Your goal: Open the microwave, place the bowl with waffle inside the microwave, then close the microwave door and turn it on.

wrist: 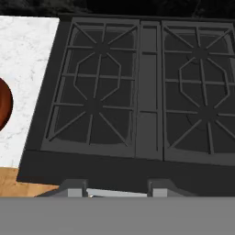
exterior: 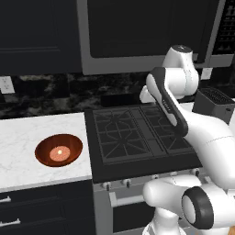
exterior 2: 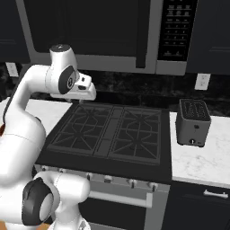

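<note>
The microwave (exterior 2: 90, 31) hangs above the stove, and the microwave door (exterior: 147, 32) is shut, its black handle bar (exterior 2: 143, 33) beside the button panel (exterior 2: 177, 29). The reddish-brown bowl (exterior: 58, 150) sits on the white counter left of the stove, with the waffle (exterior: 58, 153) in its middle. In the hand view the bowl's rim (wrist: 3, 110) shows at the left edge. My gripper (wrist: 117, 190) hovers above the stove's front edge, near the middle, looking down on the grates. Its fingers are apart with nothing between them. It is well right of the bowl and below the microwave.
A black gas stove (exterior: 142, 133) with grates fills the middle, its knobs (exterior 2: 108, 179) along the front. A grey toaster (exterior 2: 193, 122) stands on the right counter. The marble counter (exterior: 23, 133) holds the bowl. Dark cabinets flank the microwave.
</note>
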